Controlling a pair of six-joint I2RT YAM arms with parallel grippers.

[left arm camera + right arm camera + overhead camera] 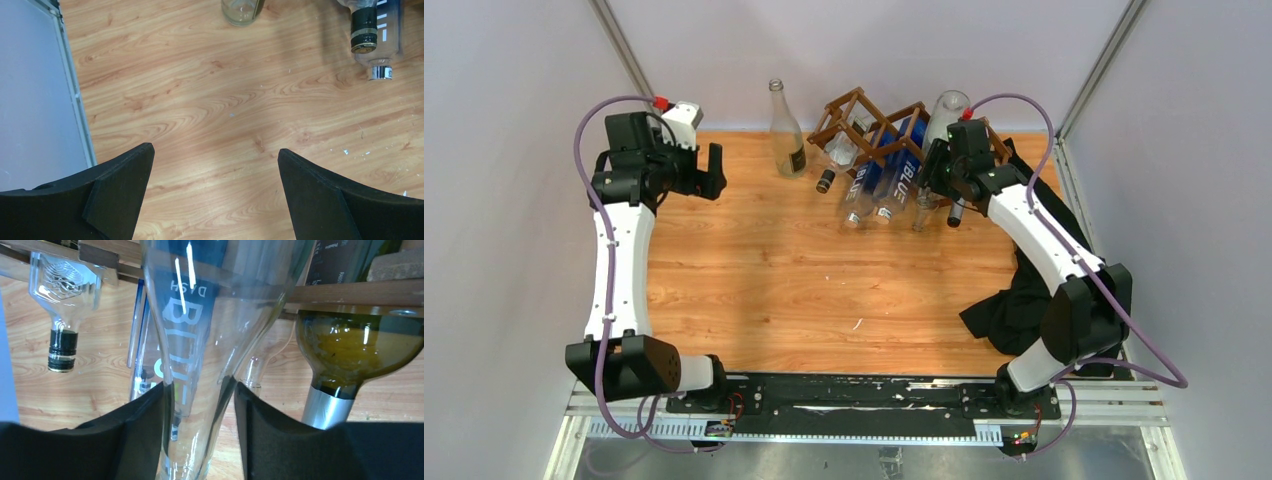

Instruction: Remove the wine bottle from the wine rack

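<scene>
Pinching wine bottle (pixel 210 315) neck, your R gripper (pixel 200 390) looks seated; L gripper (pixel 215 150) spread. Pull straight along wine rack (pixel 360 292) cell, no twist.

We are counting one wine rack (pixel 836 108), six wine bottles (pixel 900 180) lying in it, one bottle (pixel 786 130) standing at its left, two arms (pixel 619 250), and one black cloth (pixel 1014 300).

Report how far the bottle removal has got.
Done: the right claw is at the wine rack. In hand: its pads sit against the neck of a clear bottle lying in the rack. Left: draw that bottle out and set it down; a green bottle lies in the rack too. The left claw hangs open over the table.
</scene>
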